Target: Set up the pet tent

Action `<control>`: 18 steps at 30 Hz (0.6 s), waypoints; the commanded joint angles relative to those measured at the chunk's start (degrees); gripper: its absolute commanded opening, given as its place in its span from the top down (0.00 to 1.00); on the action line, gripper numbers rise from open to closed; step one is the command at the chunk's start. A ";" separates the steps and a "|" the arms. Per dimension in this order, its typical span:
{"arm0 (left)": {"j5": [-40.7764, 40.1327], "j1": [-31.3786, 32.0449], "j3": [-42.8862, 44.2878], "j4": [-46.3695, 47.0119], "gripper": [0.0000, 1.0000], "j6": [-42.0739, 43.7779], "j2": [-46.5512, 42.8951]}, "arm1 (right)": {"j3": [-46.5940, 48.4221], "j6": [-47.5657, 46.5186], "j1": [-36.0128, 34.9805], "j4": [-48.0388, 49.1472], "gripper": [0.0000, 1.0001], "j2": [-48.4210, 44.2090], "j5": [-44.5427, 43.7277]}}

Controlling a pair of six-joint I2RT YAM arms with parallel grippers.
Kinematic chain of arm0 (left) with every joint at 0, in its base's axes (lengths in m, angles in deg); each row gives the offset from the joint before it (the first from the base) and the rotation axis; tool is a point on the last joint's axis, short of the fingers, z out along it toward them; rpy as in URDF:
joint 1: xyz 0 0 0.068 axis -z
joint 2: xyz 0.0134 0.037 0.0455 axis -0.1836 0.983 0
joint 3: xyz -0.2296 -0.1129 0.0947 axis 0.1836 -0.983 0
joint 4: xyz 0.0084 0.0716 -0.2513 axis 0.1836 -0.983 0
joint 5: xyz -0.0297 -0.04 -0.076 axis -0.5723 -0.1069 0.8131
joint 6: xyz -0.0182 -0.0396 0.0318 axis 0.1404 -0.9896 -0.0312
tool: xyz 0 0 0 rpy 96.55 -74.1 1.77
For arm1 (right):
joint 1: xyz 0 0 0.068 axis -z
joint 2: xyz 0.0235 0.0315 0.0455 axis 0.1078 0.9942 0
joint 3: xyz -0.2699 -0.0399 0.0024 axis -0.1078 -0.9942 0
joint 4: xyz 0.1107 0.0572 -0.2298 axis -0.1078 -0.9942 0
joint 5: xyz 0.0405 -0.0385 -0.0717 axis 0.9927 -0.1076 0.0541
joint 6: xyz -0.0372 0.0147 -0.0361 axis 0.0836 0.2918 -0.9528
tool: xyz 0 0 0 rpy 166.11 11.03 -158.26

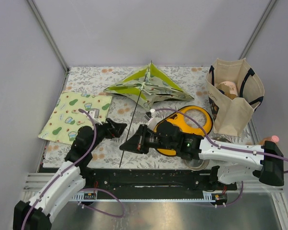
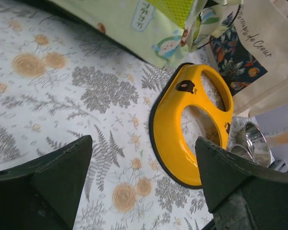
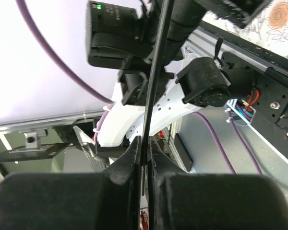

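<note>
Flowery table (image 1: 182, 76) fills the view. At the upper middle lies the pet tent (image 1: 146, 88), flat. Near the middle, the right gripper (image 3: 144, 143) pinches a thin black pole (image 3: 153, 72) tight. At lower left, the left gripper (image 2: 143, 141) is wide open, holding nothing.

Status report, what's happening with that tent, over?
Left gripper open, empty. Right gripper shut on thin black pole. Pet tent collapsed at the back. Yellow feeder lies beside the pole.
</note>
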 commanded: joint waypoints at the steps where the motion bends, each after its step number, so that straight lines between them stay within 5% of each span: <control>1: 1.05 2.01 -2.41 27.96 0.09 -0.53 7.95 | 5.10 3.48 1.26 5.00 1.00 0.49 1.89; 13: -8.35 14.67 1.63 60.40 0.09 5.88 40.64 | 14.24 6.65 2.40 5.71 1.00 4.62 3.91; 18: -18.27 19.68 1.01 77.19 0.09 10.45 51.63 | 14.33 9.37 2.49 8.43 1.00 5.76 4.79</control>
